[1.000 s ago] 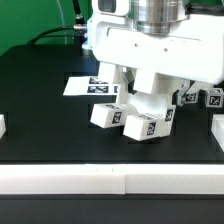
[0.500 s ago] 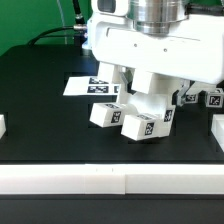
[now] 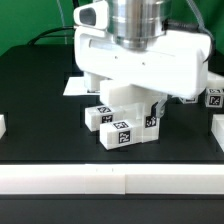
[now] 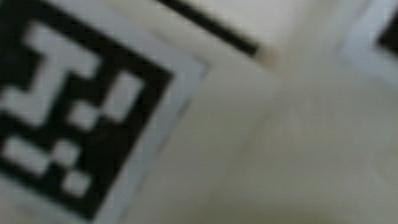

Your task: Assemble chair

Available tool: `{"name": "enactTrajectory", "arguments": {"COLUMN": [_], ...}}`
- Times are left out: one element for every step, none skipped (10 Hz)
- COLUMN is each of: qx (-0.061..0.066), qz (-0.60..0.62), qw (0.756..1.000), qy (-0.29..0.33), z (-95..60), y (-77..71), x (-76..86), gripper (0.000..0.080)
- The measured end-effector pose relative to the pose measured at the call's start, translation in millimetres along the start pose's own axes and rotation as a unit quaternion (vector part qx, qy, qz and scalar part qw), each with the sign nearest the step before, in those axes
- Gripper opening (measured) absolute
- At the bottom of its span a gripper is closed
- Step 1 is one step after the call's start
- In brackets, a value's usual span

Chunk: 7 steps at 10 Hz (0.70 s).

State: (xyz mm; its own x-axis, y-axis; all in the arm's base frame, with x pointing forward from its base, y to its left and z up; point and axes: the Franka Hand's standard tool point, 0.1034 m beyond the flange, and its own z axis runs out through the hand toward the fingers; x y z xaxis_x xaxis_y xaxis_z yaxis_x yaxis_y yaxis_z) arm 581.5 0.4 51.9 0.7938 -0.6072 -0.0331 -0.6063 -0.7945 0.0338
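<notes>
Chair parts of chunky white plastic (image 3: 122, 135), a cluster of blocks bearing black-and-white square tags, sit on the black table (image 3: 40, 110) just below the centre of the exterior view. Directly over them hangs the large smooth white robot gripper (image 3: 128, 105), its jaws spread wide; whether they touch the blocks cannot be told. At the middle right edge lie small white tagged cubes (image 3: 213, 97), well apart from the cluster. Left of the gripper in the frame, the flat white marker board (image 3: 72, 86) shows partly. The wrist view gives only a blurred tag (image 4: 80, 90) on a white surface, very close.
</notes>
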Motion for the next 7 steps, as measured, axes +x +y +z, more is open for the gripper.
{"name": "enactTrajectory", "arguments": {"qx": [0.003, 0.005, 0.005, 0.005, 0.007, 0.009, 0.010], "qz": [0.000, 0.001, 0.002, 0.002, 0.002, 0.000, -0.002], "qw": [1.000, 1.000, 1.000, 1.000, 1.000, 1.000, 1.000], "qy": [0.009, 0.014, 0.014, 0.014, 0.015, 0.016, 0.011], "z": [-0.1, -0.2, -0.5, -1.7, -6.0, -10.6, -19.3], "y": [-0.4, 0.0, 0.3, -0.9, -3.3, -3.8, -2.8], "x": [5.3, 8.5, 9.0, 8.4, 7.9, 8.9, 8.5], "gripper": [0.0649, 0.0649, 0.0649, 0.0649, 0.0649, 0.0649, 0.0649]}}
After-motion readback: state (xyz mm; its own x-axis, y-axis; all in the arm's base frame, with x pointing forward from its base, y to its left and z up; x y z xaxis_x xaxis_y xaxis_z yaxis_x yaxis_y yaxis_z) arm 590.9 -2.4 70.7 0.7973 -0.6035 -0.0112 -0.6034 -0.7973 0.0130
